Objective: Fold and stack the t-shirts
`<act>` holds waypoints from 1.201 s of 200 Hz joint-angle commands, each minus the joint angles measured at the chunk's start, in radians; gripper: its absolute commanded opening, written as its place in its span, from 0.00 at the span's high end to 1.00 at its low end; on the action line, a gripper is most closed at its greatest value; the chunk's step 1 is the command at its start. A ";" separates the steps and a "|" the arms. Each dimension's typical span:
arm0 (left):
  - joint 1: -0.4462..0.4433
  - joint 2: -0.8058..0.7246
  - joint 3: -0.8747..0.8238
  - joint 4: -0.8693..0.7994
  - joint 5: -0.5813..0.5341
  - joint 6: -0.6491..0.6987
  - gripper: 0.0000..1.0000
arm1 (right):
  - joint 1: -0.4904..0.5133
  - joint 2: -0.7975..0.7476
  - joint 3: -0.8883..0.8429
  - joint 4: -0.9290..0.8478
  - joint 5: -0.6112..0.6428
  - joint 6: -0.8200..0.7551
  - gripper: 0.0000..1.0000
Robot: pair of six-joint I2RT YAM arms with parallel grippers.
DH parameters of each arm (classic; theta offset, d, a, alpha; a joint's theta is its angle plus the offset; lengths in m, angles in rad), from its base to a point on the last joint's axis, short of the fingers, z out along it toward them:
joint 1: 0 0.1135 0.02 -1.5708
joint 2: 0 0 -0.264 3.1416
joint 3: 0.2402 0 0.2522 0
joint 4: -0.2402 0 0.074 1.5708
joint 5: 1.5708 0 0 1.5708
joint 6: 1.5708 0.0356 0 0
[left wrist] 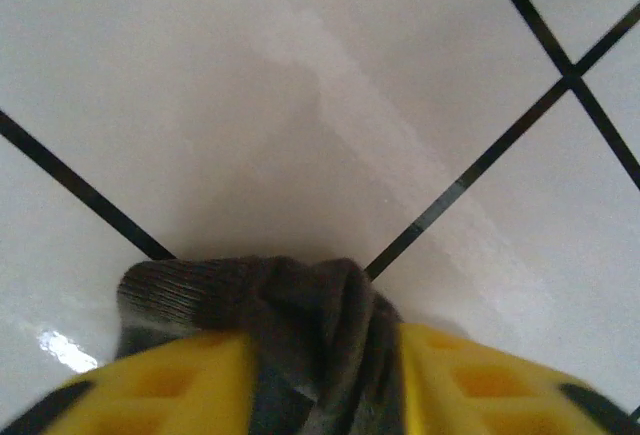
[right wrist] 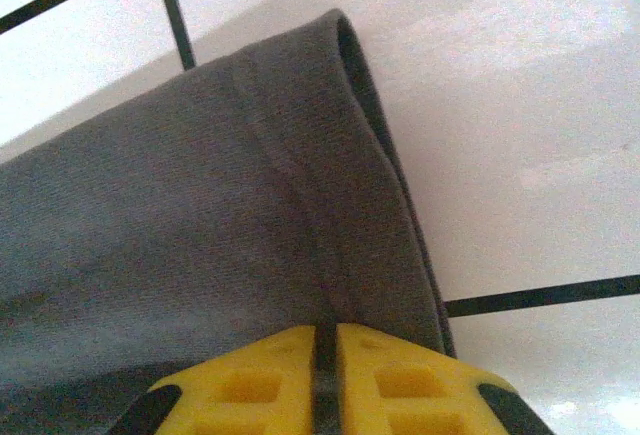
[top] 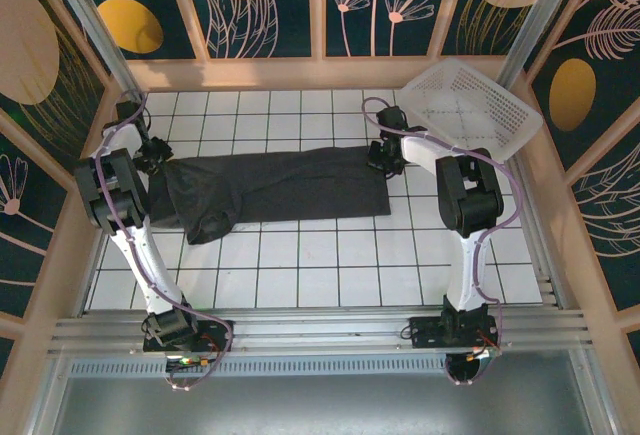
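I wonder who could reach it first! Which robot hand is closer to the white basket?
Right. The right gripper sits at the t-shirt's right end, just beside the basket's left corner. The left gripper is at the t-shirt's other end, far from the basket.

Matt, finely knit dark cloth t-shirt (right wrist: pixel 200 205); glossy, smooth white tiles (left wrist: pixel 300 75); yellow plastic fingers (right wrist: pixel 250 385).
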 commanded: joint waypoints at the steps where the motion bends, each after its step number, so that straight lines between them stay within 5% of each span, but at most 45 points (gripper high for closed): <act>1: 0.014 -0.123 -0.035 -0.018 -0.069 -0.006 0.46 | 0.032 -0.056 0.001 -0.005 0.039 -0.107 0.77; 42: -0.009 -0.460 -0.410 0.081 0.001 -0.071 0.45 | 0.083 -0.142 0.049 -0.018 0.029 -0.143 0.63; 86: -0.029 -0.687 -0.779 0.130 0.093 -0.111 0.54 | 0.123 -0.161 0.008 0.033 -0.185 -0.092 0.62; 168: -0.029 -0.730 -0.899 0.123 0.115 -0.091 0.57 | 0.109 -0.148 -0.091 0.110 -0.300 -0.031 0.61; 240: -0.029 -0.638 -0.804 0.227 0.106 -0.039 0.56 | 0.114 -0.157 -0.105 0.135 -0.347 -0.027 0.61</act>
